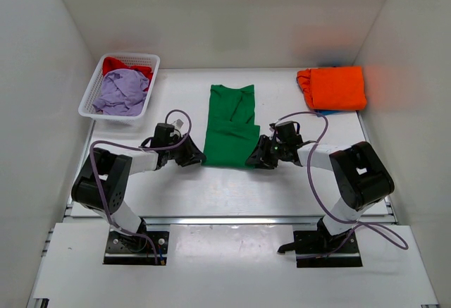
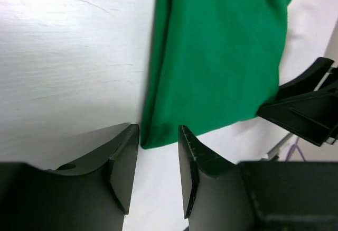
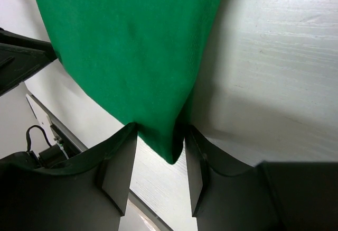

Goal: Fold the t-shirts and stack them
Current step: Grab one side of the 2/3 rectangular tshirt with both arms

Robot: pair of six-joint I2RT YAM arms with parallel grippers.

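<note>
A bright green t-shirt (image 1: 229,128) lies folded into a long strip in the middle of the table. My left gripper (image 1: 194,156) is at its near left corner. In the left wrist view its jaws (image 2: 158,130) stand apart, with the corner of the green cloth (image 2: 211,56) just at the fingertips. My right gripper (image 1: 257,160) is at the near right corner. Its jaws (image 3: 160,128) stand apart around the tip of the green cloth (image 3: 132,46), and a gap shows on the right side. A folded orange t-shirt (image 1: 332,87) lies at the back right.
A white mesh basket (image 1: 86,103) at the back left holds a lavender shirt (image 1: 123,91) and a red one (image 1: 127,65). A blue edge (image 1: 323,113) shows under the orange shirt. White walls close in the table on three sides.
</note>
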